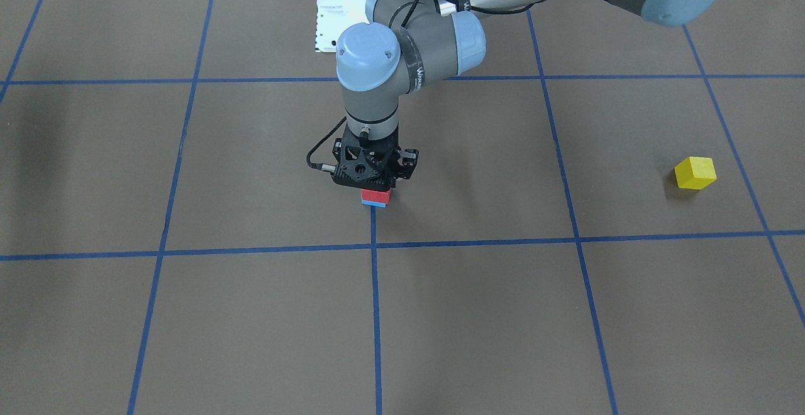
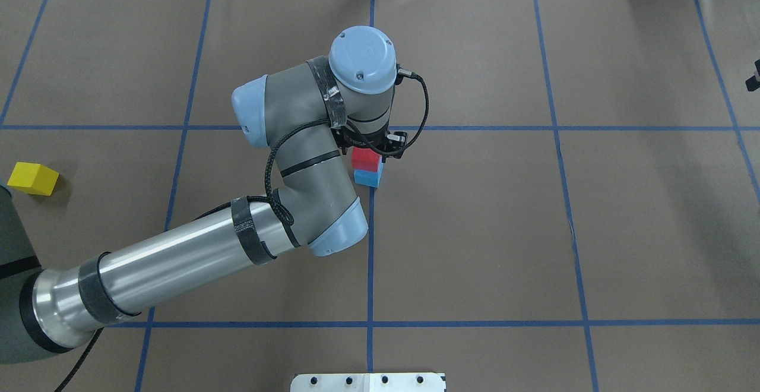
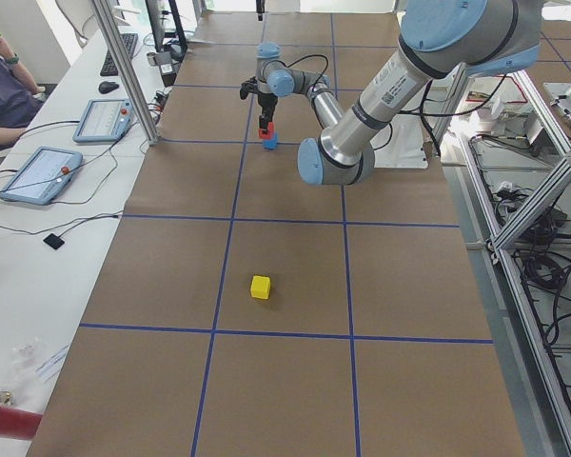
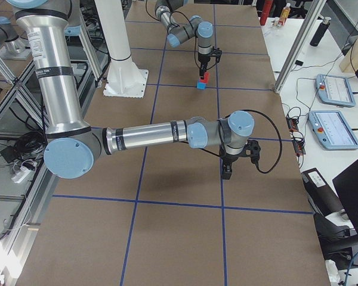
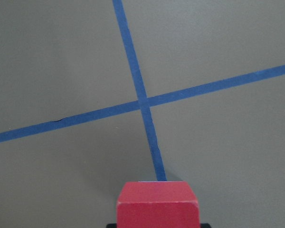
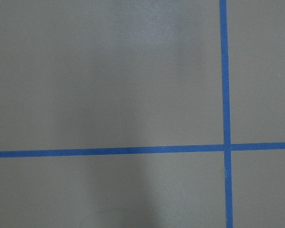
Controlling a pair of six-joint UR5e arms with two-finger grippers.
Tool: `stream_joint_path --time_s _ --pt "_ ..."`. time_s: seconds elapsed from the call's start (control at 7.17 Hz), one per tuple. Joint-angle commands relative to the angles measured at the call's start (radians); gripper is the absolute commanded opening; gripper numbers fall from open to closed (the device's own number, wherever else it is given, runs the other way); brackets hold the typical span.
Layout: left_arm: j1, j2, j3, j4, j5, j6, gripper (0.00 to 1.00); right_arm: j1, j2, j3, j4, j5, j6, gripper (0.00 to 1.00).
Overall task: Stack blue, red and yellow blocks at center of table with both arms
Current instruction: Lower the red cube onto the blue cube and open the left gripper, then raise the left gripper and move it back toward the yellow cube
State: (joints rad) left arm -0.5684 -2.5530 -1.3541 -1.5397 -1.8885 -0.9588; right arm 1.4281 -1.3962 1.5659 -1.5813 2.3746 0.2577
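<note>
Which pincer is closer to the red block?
Left. The left pincer is right on top of the red block, which sits on the blue block. The right pincer hangs far away over the table, touching no block.

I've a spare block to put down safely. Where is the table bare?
Bare: the table on the robot's right, between centre and the right gripper, and the operators' row. Crowded: centre, where the left gripper is letting go of the red block on the blue block; the yellow block sits far left.
</note>
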Motion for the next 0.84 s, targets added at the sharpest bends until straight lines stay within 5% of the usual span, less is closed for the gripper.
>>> stream_joint_path --time_s 0.0,0.42,0.7 --pt "-0.002 0.031 -0.067 0.01 -0.001 -0.018 1.0 0.0 0.0 -0.001 0.0 0.0 0.0 1.0" --pt "-0.118 0.074 -0.327 0.287 -0.078 0.078 1.0 0.008 0.0 -0.001 0.0 0.002 -0.002 1.0" --pt "-0.273 0.283 -0.451 0.313 -0.144 0.306 1.0 0.009 0.002 0.0 0.001 0.003 -0.002 1.0"
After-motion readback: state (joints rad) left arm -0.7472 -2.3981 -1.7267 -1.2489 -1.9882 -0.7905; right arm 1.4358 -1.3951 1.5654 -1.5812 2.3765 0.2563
